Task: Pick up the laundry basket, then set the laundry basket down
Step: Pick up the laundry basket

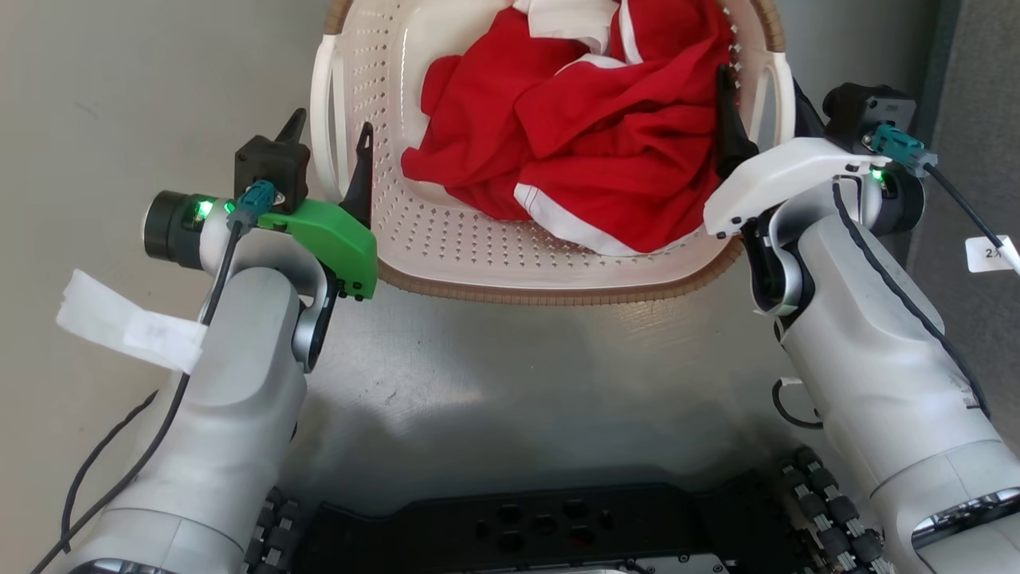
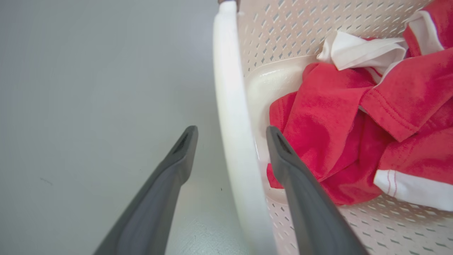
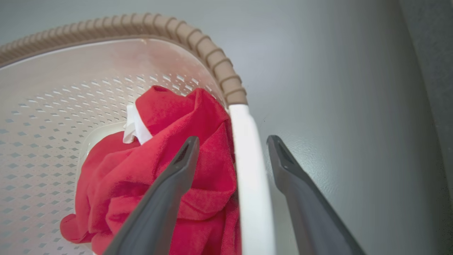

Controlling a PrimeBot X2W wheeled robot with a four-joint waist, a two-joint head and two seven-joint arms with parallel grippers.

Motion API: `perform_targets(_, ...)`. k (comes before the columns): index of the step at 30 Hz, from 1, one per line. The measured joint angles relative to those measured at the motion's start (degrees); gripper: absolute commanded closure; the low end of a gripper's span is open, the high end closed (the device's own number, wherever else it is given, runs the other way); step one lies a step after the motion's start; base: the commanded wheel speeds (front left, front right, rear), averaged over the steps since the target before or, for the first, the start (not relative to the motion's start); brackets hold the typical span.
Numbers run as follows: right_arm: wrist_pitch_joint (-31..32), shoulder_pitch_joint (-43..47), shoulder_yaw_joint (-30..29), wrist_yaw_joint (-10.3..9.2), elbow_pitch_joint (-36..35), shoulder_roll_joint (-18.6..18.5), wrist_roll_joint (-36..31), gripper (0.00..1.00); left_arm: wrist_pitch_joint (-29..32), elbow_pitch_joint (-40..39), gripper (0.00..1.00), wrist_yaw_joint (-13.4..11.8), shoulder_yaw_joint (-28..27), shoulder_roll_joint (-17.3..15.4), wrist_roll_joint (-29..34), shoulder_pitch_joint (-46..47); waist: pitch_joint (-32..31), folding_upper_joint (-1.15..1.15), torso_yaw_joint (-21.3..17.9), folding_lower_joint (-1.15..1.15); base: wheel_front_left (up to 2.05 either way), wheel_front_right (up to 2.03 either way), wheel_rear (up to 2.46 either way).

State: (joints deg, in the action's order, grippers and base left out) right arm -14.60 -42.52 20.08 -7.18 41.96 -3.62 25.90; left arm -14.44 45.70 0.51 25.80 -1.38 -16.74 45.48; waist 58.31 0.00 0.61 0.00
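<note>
The laundry basket (image 1: 478, 239) sits just ahead of my wheeled base, between my two arms, over the grey floor (image 1: 518, 375); I cannot tell whether it rests there or hangs clear. My left jaws stand open astride its white left handle (image 1: 325, 119). One of the dark fingers (image 1: 291, 127) is outside the basket and the other (image 1: 362, 171) is inside against the perforated wall. In the left wrist view that handle (image 2: 230, 106) runs up between the two fingers (image 2: 162, 191), with floor showing beside the outer one and the inner one close along the bar. I cannot tell if either presses on it. My right jaws are spread in the same way over the right handle (image 1: 785, 96). In the right wrist view the white bar (image 3: 249, 159) lies between one finger (image 3: 162, 198) in front of the cloth and one (image 3: 304, 198) over bare floor, with the brown woven-look rim (image 3: 212, 53) curving away above. A crumpled red garment (image 1: 606, 135) with white bands fills the basket; I can read no brand or print on it. A small white tag (image 1: 990, 253) on my right arm's cable starts with a "2", and the rest is cut off. A strip of white tape (image 1: 127, 323) on my left cable carries faint marks too blurred to read.
</note>
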Motion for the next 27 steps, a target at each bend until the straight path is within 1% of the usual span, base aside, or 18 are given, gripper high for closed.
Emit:
perform_targets(10, -0.26, -0.97, 1.43, -0.02, 2.14, -0.24, 1.0, 0.0, 0.0, 2.67, 0.0, -0.01, 0.99, 0.03, -0.77, 1.74, 0.71, 0.0, 0.53, 0.0, 0.0, 0.0, 0.0)
perform_targets(11, -0.3, -1.07, 1.53, -0.03, 2.4, -0.25, 1.09, 0.06, 0.0, 3.04, 0.0, -0.01, 1.26, 0.07, -0.86, 2.02, 0.7, 0.0, 0.54, 0.0, 0.0, 0.0, 0.0)
perform_targets(12, -0.35, -1.15, 1.65, -0.03, 2.59, -0.26, 1.27, 0.08, 0.0, 3.45, 0.0, -0.01, 1.55, 0.08, -1.02, 2.29, 0.68, 0.0, 0.53, 0.0, 0.0, 0.0, 0.0)
perform_targets(13, -0.49, -1.3, 1.8, -0.03, 2.86, -0.26, 1.46, 0.18, 0.0, 3.72, 0.0, -0.01, 1.8, 0.09, -1.2, 2.51, 0.66, 0.0, 0.53, 0.0, 0.0, 0.0, 0.0)
perform_targets(14, -0.49, -1.4, 1.97, -0.04, 3.05, -0.29, 1.52, 0.36, 0.0, 3.9, 0.19, -0.01, 2.0, 0.09, -1.29, 2.68, 0.63, 0.0, 0.51, 0.0, 0.0, 0.0, 0.0)
perform_targets(15, -0.49, -1.52, 2.16, -0.05, 3.3, -0.34, 1.64, 0.5, 0.0, 4.02, 0.32, -0.01, 2.16, 0.09, -1.55, 2.78, 0.59, 0.0, 0.5, 0.0, 0.0, 0.0, 0.0)
perform_targets(16, -0.51, -1.6, 2.35, -0.05, 3.47, -0.37, 1.87, 0.55, 0.0, 4.24, 0.44, 0.0, 2.37, 0.11, -2.1, 2.82, 0.56, 0.0, 0.47, 0.0, 0.0, 0.0, 0.0)
perform_targets(17, -0.49, -1.65, 2.48, -0.05, 3.65, -0.37, 1.96, 0.59, 0.0, 4.48, 0.52, 0.0, 2.57, 0.18, -2.55, 2.85, 0.51, 0.0, 0.44, 0.0, 0.0, 0.0, 0.0)
perform_targets(19, -0.49, -1.69, 2.71, -0.05, 4.16, -0.37, 2.36, 0.7, -0.01, 5.08, 0.6, 0.05, 3.12, 0.45, -2.75, 2.99, 0.4, 0.0, 0.37, 0.0, 0.0, 0.0, 0.0)
perform_targets(21, -0.49, -1.72, 3.0, -0.04, 4.88, -0.36, 2.78, 0.96, -0.25, 5.53, 0.76, 0.09, 3.79, 0.7, -2.85, 3.14, 0.27, 0.0, 0.3, 0.0, 0.0, 0.0, 0.0)
perform_targets(22, -0.48, -1.74, 3.24, 0.02, 5.14, -0.38, 3.04, 1.0, -0.24, 5.78, 0.91, 0.09, 3.88, 0.7, -3.09, 3.27, 0.17, 0.0, 0.26, 0.0, 0.0, 0.0, 0.0)
perform_targets(23, -0.48, -1.79, 3.53, 0.02, 5.38, -0.32, 3.3, 1.0, -0.24, 5.95, 1.0, 0.08, 3.88, 0.68, -3.28, 3.35, 0.03, 0.0, 0.22, 0.0, 0.0, 0.0, 0.0)
perform_targets(27, -0.4, -1.79, 4.63, 0.01, 6.67, 0.55, 4.93, 1.0, -0.22, 7.49, 1.0, 0.03, 4.05, 0.47, -3.77, 3.41, -0.91, 0.0, 0.08, 0.0, 0.0, 0.0, 0.0)
